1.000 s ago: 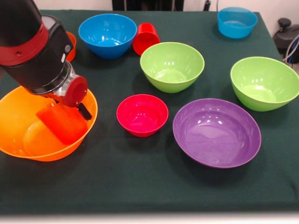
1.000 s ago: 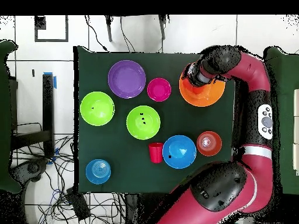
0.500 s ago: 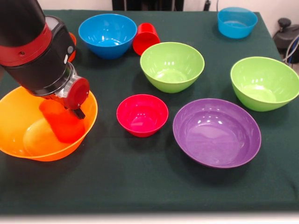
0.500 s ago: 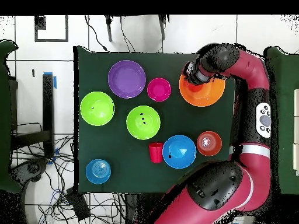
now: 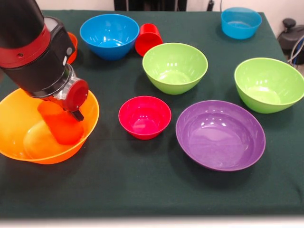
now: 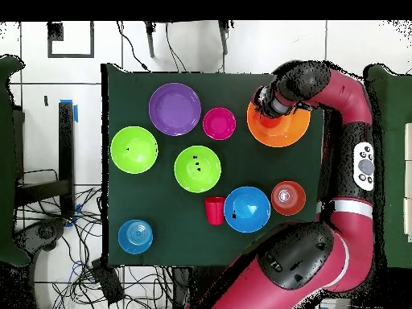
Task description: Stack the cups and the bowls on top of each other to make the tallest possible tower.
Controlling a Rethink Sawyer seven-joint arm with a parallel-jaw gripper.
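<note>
The orange cup (image 5: 61,126) hangs tilted under the end effector (image 5: 64,116).

I read all positions from the front view. On the cloth-covered table (image 5: 142,190), the big orange plastic bowl (image 5: 19,130) sits at the near left, and the tapered orange plastic cup (image 5: 62,129) leans tilted inside it. The small crimson plastic bowl (image 5: 145,117) lies to its right, apart from it. The wide purple plastic bowl (image 5: 220,135) is further right.

One lime green plastic bowl (image 5: 175,67) sits behind the crimson bowl, and the second lime green plastic bowl (image 5: 269,84) sits behind the purple bowl at the right edge. At the far side, the larger blue plastic bowl (image 5: 109,35) has the red plastic cup (image 5: 148,39) on its side just to its right. The smaller blue plastic bowl (image 5: 241,22) occupies the far right corner. The small orange plastic bowl (image 5: 72,47) lies left of the larger blue bowl, mostly hidden behind the robot arm (image 5: 33,47).
</note>
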